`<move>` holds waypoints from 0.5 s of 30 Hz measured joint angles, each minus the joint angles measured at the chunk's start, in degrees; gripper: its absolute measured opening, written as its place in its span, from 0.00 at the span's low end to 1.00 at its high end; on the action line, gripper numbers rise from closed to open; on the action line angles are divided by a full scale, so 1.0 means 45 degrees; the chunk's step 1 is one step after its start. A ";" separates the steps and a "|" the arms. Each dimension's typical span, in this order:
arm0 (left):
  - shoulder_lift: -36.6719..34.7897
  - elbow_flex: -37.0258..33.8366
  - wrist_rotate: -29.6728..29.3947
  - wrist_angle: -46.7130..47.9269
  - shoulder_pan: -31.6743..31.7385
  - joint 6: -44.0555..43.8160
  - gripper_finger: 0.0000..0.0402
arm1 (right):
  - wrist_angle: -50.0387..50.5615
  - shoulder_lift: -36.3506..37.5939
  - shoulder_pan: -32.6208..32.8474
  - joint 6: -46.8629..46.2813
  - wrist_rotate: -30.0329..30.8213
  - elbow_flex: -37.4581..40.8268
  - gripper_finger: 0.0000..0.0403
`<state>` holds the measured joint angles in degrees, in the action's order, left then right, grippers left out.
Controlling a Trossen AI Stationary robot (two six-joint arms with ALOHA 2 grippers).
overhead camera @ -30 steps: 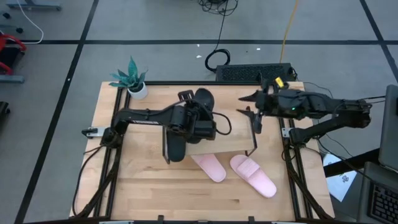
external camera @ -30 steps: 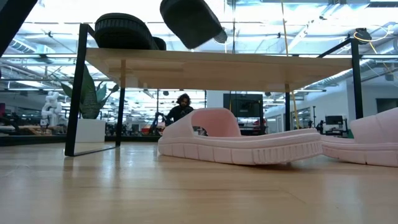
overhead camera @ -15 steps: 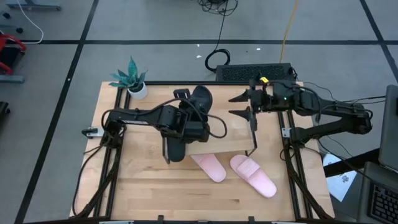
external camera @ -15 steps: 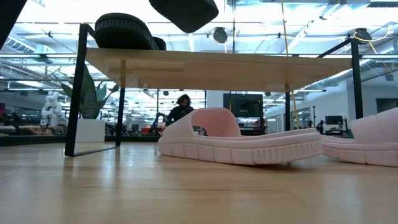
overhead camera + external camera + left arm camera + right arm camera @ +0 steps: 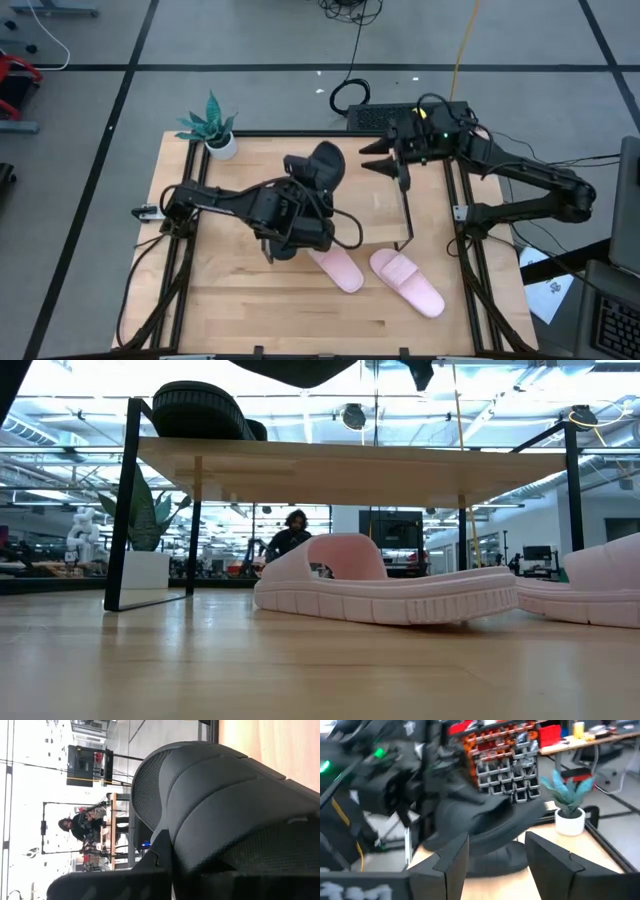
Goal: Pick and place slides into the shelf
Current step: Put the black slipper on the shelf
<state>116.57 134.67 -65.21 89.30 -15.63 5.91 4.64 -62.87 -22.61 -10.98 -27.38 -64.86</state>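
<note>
One black slide (image 5: 325, 165) hangs in the air over the shelf (image 5: 375, 215), held by my left gripper (image 5: 302, 200); in the low view only its underside (image 5: 290, 368) shows, above the board (image 5: 350, 460). It fills much of the left wrist view (image 5: 225, 805). The other black slide (image 5: 283, 245) lies sole down on the shelf's left end (image 5: 200, 410). Two pink slides (image 5: 338, 268) (image 5: 408, 282) lie sole down on the tabletop at the shelf's near side. My right gripper (image 5: 372, 157) is open, over the shelf's far right corner, touching nothing (image 5: 495, 845). My left gripper is shut on the black slide, coming at it from the table's near side. The slide is lifted clear of the shelf board. My wrist hides the place of contact in the high view, and the left wrist view shows the strap (image 5: 210, 785) close up.
A small potted plant (image 5: 218, 135) stands at the table's far left corner. The shelf's black posts (image 5: 408, 205) rise at its right end. Bare tabletop (image 5: 300, 315) lies toward the near edge. A black box sits beyond the far edge. A person sits in the room behind (image 5: 290, 535).
My left gripper has drawn back toward the table's near left and risen; the held black slide has gone up, away from the board, nearly out of the low view. My right gripper has moved toward the far edge and a little left, staying open.
</note>
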 joint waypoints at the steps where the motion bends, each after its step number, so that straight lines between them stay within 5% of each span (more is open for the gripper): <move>1: 0.0000 0.0000 -0.0047 -0.0005 -0.0057 -0.0005 0.00 | -0.0085 -0.0072 -0.0133 -0.0408 -0.0009 0.0000 0.45; 15: 0.0001 -0.0005 -0.0474 -0.0999 -0.0104 0.1235 0.00 | -0.2219 -0.1697 -0.0686 -0.4765 -0.1985 0.0000 0.45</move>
<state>116.58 134.65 -67.34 84.80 -16.10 11.47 -5.34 -70.51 -25.70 -32.42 -36.31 -64.86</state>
